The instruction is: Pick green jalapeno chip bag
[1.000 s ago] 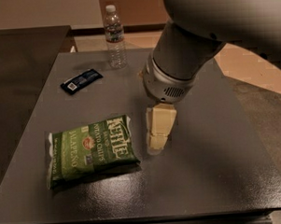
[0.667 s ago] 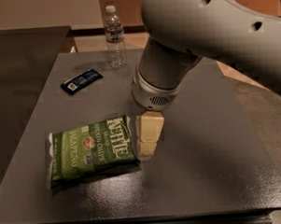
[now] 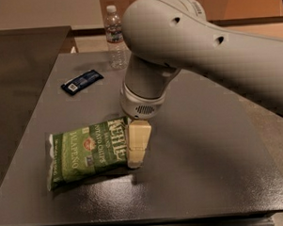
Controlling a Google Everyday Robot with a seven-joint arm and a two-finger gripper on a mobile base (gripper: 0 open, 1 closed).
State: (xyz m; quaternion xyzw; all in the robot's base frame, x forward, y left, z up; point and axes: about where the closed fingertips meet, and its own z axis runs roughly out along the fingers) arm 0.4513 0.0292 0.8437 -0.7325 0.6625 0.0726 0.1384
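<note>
The green jalapeno chip bag (image 3: 89,152) lies flat on the dark grey table (image 3: 209,149), near the front left, its long side running left to right. My gripper (image 3: 137,144) hangs below the big white arm (image 3: 176,42) and is down at the right end of the bag, overlapping its right edge and touching or nearly touching it. The bag's right edge is partly hidden behind the cream gripper.
A blue snack bar wrapper (image 3: 82,81) lies on the table behind and left of the bag. A clear water bottle (image 3: 113,37) stands at the table's back edge. A darker counter (image 3: 22,77) borders the left side.
The arm has swung left and lower; my gripper moved from beside the bag's right end to overlapping it. The bag, wrapper and bottle have not moved.
</note>
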